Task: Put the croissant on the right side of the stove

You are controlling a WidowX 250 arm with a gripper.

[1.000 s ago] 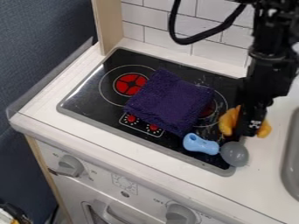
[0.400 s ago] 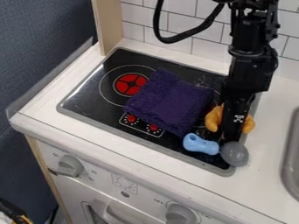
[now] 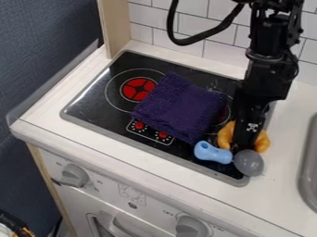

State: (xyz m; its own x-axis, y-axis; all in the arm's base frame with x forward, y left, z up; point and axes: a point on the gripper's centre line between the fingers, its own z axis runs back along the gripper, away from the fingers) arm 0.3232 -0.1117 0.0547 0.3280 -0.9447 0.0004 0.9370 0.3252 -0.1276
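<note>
The gripper hangs over the right part of the black stove, in front of the orange-yellow croissant. Croissant ends stick out on both sides of it, and the middle is hidden behind it. The croissant lies at the stove's right edge, just behind the grey round end of a blue and grey toy. The gripper is open and does not hold the croissant.
A folded purple cloth covers the stove's middle. The blue piece and grey ball sit at the front right corner. A sink edge is at far right, tiled wall behind.
From the counter side, the gripper and croissant have moved left to the stove's right edge. Most recently the gripper has shifted slightly toward the front, and the croissant sits a little lower.
</note>
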